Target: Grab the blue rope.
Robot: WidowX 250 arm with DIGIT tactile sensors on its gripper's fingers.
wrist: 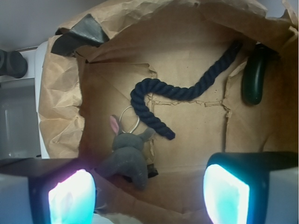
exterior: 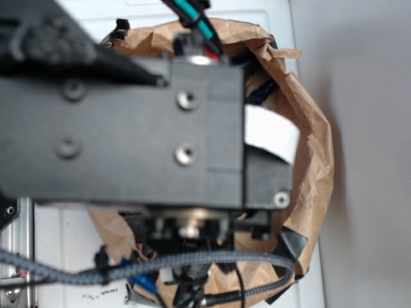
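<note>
From above, the robot's black arm body fills most of the exterior view, blurred and close, with a grey braided cable looping under it and a crumpled brown paper bag showing round its edges on the white counter. The wrist view looks straight down into that bag. The blue rope lies on the bag's flat paper floor, a thick navy twisted strand: one end runs up against the far right wall, the middle sags across the floor, and the near part curls back in a hook whose tip ends just right of a small grey toy rabbit. The rabbit has a pink-lined ear and a thin metal ring by its head, close to the rope's curl; I cannot tell whether they touch. A smooth dark green cucumber-shaped thing leans in the right-hand corner, just beside the rope's upper end. The tool hangs above the bag floor with its two glowing fingers spread wide at the bottom of the view, released and holding nothing, well apart from the rope. Black tape patches the bag's upper left rim.
</note>
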